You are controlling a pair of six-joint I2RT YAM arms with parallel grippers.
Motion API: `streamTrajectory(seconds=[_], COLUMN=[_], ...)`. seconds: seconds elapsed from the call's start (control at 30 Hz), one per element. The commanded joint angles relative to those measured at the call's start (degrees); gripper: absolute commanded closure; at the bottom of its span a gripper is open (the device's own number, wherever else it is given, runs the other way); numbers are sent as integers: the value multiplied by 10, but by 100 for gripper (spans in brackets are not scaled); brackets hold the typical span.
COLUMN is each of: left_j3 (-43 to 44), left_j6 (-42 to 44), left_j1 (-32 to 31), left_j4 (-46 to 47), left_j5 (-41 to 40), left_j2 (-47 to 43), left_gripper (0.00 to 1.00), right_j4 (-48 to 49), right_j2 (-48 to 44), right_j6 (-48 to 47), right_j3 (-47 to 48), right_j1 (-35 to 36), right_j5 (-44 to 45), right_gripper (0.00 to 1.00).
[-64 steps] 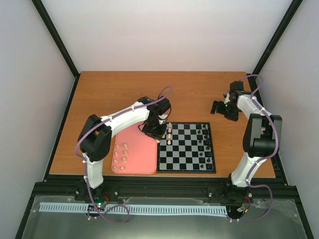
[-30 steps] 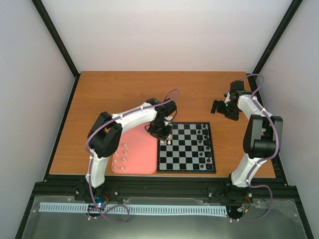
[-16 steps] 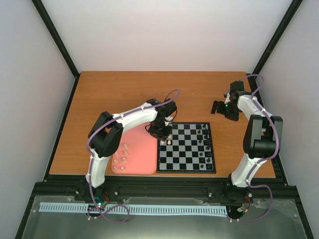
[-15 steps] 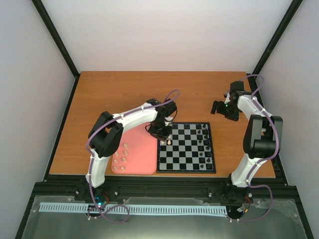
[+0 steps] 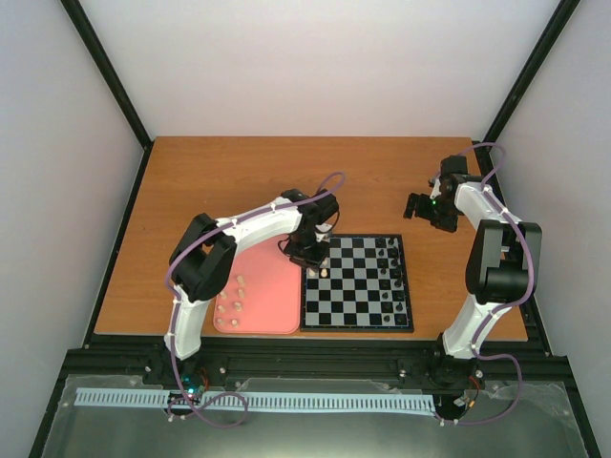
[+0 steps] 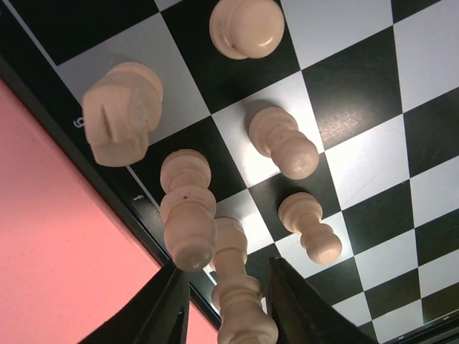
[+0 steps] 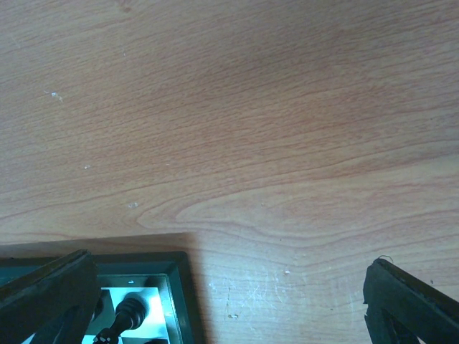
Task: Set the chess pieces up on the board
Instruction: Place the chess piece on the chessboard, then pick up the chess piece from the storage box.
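At board [image 6: 358, 93] edge beside pink tray [image 6: 57, 251], left tool [image 6: 228, 269] loose around 1 cream piece [image 6: 240, 315], 5 others [image 6: 283, 143] close.

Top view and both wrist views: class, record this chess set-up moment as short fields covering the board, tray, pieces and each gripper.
board: chequered, lying right of the tray
tray: pink, against the board's left edge
on board: six cream pieces in the left wrist view, near the tray-side edge
on tray: several loose pieces, also cream
black pieces: along the board's right side
left gripper: jaws slightly apart, astride one standing cream piece
right gripper: wide open above the table, past the board's far right corner
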Motion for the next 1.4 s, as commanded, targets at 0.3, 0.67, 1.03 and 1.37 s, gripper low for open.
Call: streamTrajectory(seconds=[0.3, 0.67, 1.03, 1.37], left_j3=[65, 8, -218, -350], left_j6=[7, -33, -85, -102], left_j1=[-5, 49, 240, 306], left_j4=[-40, -74, -33, 42], left_j5=[-12, -88, -138, -65], left_j2=[-55, -183, -335, -338], left_gripper=[44, 0, 1, 44], right_j4=[7, 8, 10, 9], right_j2=[-15, -8, -8, -9], right_j6=[-6, -2, -1, -2], right_j3=[0, 4, 5, 1], right_j1=[3, 4, 13, 15], right_j5=[-1, -11, -17, -12], right_gripper=[0, 0, 0, 0])
